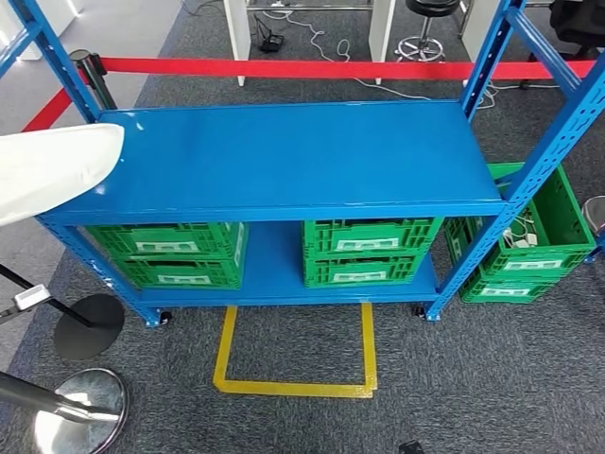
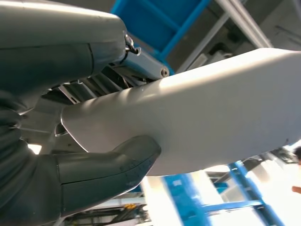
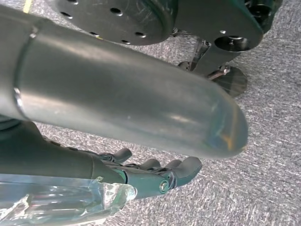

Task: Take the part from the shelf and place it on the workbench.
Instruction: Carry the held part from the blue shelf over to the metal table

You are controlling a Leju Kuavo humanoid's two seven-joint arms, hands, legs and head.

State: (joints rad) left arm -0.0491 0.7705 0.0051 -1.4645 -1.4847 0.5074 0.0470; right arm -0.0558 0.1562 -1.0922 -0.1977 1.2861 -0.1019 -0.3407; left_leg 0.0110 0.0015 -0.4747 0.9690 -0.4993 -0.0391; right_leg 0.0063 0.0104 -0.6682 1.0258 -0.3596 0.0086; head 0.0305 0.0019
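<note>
Part: a long, smooth white part (image 1: 50, 170) reached in over the left end of the shelf's top board; in the left wrist view it (image 2: 199, 108) ran lengthwise out from the hand.
Left hand: the left hand (image 2: 106, 141) gripped the part, thick thumb pressed on one face, darker fingers (image 2: 142, 66) on the other.
Right hand: the right hand (image 3: 156, 176) hung above grey carpet, fingers held loosely apart, holding nothing.
Shelf: the blue shelf (image 1: 300, 156) stood square ahead, its top board bare apart from the part's tip.
Crates: green crates (image 1: 371, 251) sat on the lower board, at its left and right ends.
Floor: a yellow tape outline (image 1: 296, 383) lay just before the shelf's front edge.
</note>
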